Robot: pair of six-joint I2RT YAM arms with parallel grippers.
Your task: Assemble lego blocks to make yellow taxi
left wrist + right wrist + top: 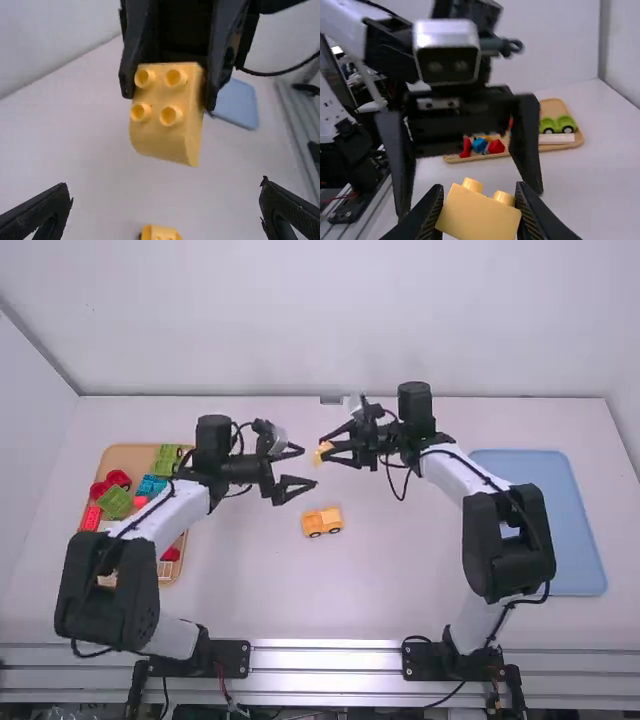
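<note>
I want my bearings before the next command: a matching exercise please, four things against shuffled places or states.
1. Studded yellow block
2. Wheeled yellow piece
3. Wooden tray
4. Left gripper

A. Open, holding nothing
B. Clamped in the right gripper
C. Carries green blocks
D. Resting on the table

Pairs: 1-B, 2-D, 3-C, 4-A

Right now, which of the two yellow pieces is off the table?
The wheelless block, clamped in midair by the right gripper; the other yellow piece has wheels and rests on the table.
</note>
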